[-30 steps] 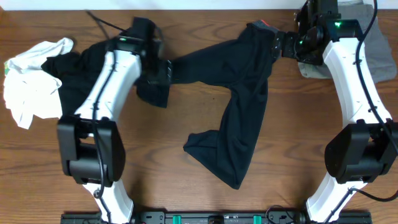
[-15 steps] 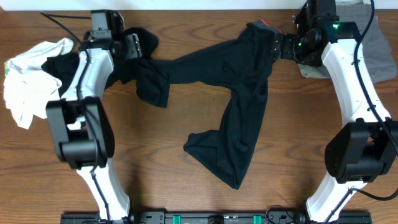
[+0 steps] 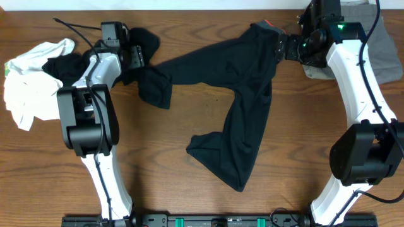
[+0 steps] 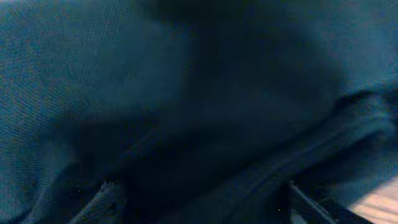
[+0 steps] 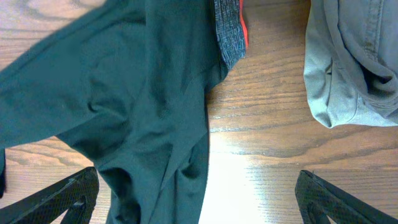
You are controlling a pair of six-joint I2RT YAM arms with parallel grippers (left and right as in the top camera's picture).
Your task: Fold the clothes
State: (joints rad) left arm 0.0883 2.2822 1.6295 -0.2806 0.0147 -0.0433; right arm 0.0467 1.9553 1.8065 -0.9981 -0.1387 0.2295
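Black trousers (image 3: 243,94) sprawl across the table (image 3: 177,183), their waistband (image 5: 230,31) just beyond the wide-spread right gripper (image 5: 196,193). The left gripper (image 4: 198,202), fingers apart, presses into dark cloth (blurred, filling its view).

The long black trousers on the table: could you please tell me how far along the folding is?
Nothing looks folded yet. The long black trousers with the grey-and-red waistband lie spread out, legs splayed. In hand: the right pincer hangs open by the waistband, the left pincer open over black cloth near one leg's end. Left: every fold, plus the crumpled white T-shirt.
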